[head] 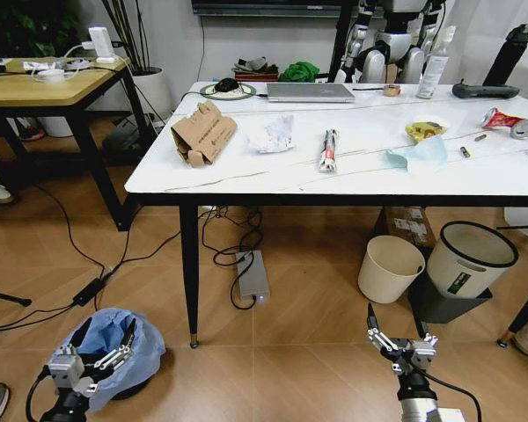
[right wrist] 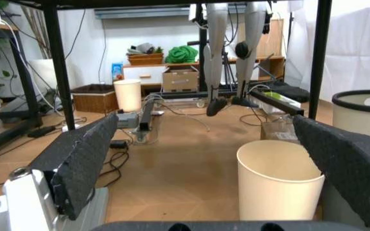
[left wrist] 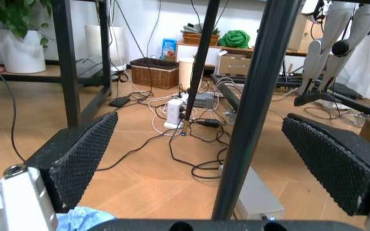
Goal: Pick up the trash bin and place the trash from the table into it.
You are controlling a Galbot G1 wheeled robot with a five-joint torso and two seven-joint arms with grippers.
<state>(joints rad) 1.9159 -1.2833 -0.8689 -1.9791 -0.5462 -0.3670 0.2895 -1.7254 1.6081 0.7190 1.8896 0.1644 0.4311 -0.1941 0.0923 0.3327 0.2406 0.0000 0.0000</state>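
The left gripper is being held low over the floor at the robot's left front, just above the trash bin, whose crinkled light-blue bag is puffing up around and behind it. Its jaws are being kept wide apart; in the left wrist view the two ridged black pads are seen well separated with nothing clamped between them, and a scrap of the blue bag is showing just beneath. A black table leg is being framed between the pads, farther off.

The right gripper is being held low over bare floor at the right front, jaws likewise spread wide and holding nothing. In the right wrist view a cream plastic bin is being seen ahead between its pads, with a black-rimmed white bin beside it.

Beyond, the table is being loaded with trash: torn brown cardboard, crumpled white paper, a wrapper, a blue face mask, a yellow wrapper and a crushed red can. At the far edge a grey laptop and a spray bottle are being left standing.
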